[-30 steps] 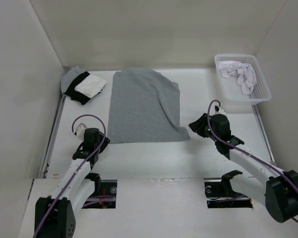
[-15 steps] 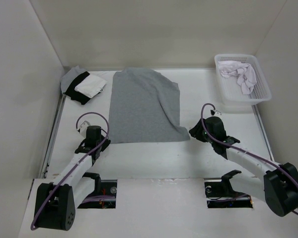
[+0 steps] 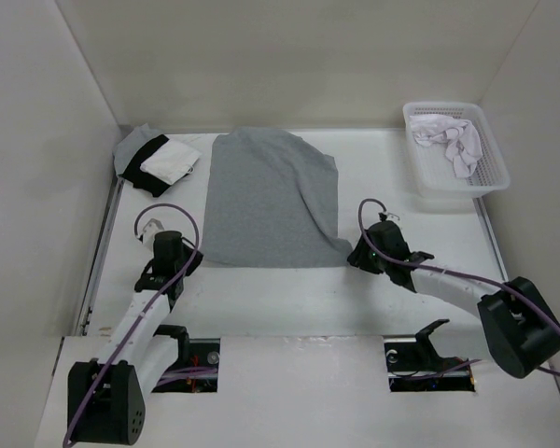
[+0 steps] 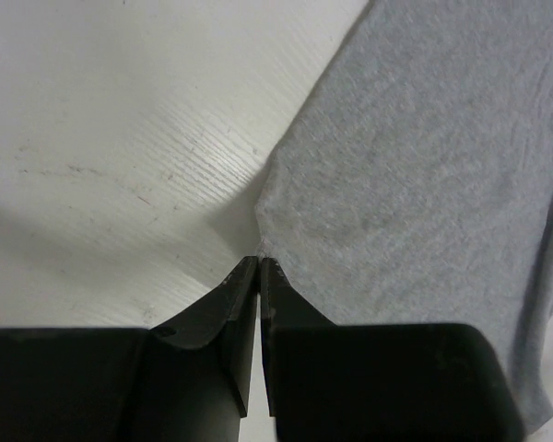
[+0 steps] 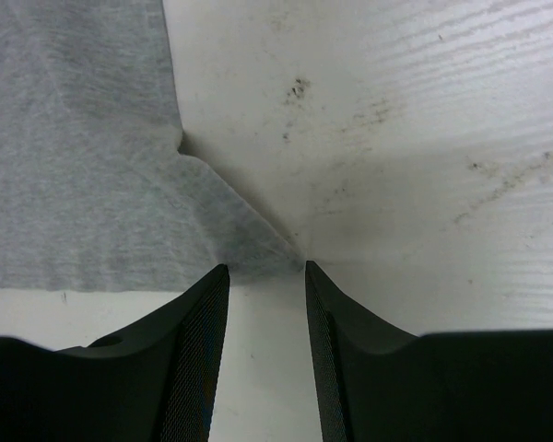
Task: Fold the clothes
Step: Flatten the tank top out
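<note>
The clothes (image 3: 271,196), a heather-grey tank top, lie flat across the middle of the white table (image 3: 289,299). A fold ridge runs down their right side. My left gripper (image 3: 198,264) sits at the near left corner. In the left wrist view its jaws (image 4: 259,261) are pressed together, pinching the very tip of that corner of the clothes (image 4: 424,157). My right gripper (image 3: 355,259) is at the near right corner. Its jaws stand open in the right wrist view (image 5: 266,269), with the pointed corner of the clothes (image 5: 74,166) just reaching the gap between the fingertips.
A white basket (image 3: 490,182) at the back right holds a white garment (image 3: 453,140). A black, white and grey stack of clothes (image 3: 154,161) lies at the back left. White walls close in the table on three sides.
My left gripper has shut at the near left corner of the clothes. My right gripper has come down to the near right corner, and stays open.
</note>
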